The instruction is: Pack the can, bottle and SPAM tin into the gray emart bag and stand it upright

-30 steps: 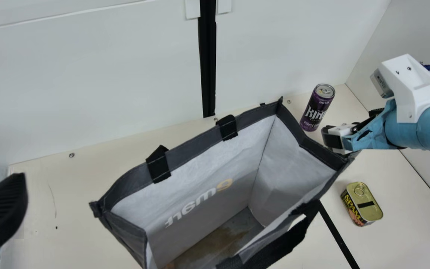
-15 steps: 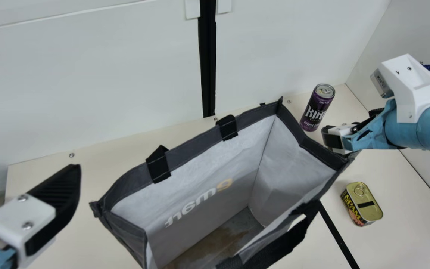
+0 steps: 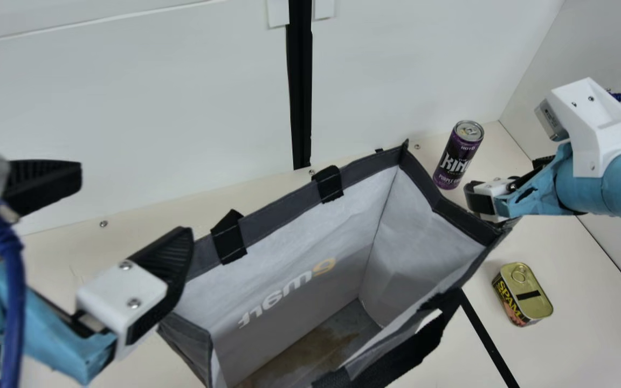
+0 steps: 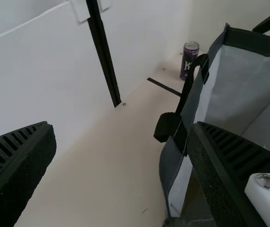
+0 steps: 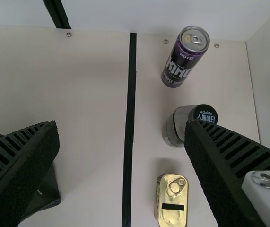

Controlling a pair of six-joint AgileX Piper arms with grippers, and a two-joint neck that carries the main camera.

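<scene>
Main view's bottom edge chops off the bag [image 3: 299, 248], plus a finger [image 5: 215, 177] blocks part of the bottle [image 5: 177, 125] in the right wrist view.

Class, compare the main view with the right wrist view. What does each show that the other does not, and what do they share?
The main view's own: the left gripper, and the pale inside of the gray bag with lettering on its wall.

The right wrist view's own: the bottle with its black cap, on the table between the can and the SPAM tin.

Shared: that can and tin, the right gripper, part of the bag, and the cream table with its black strip.
</scene>
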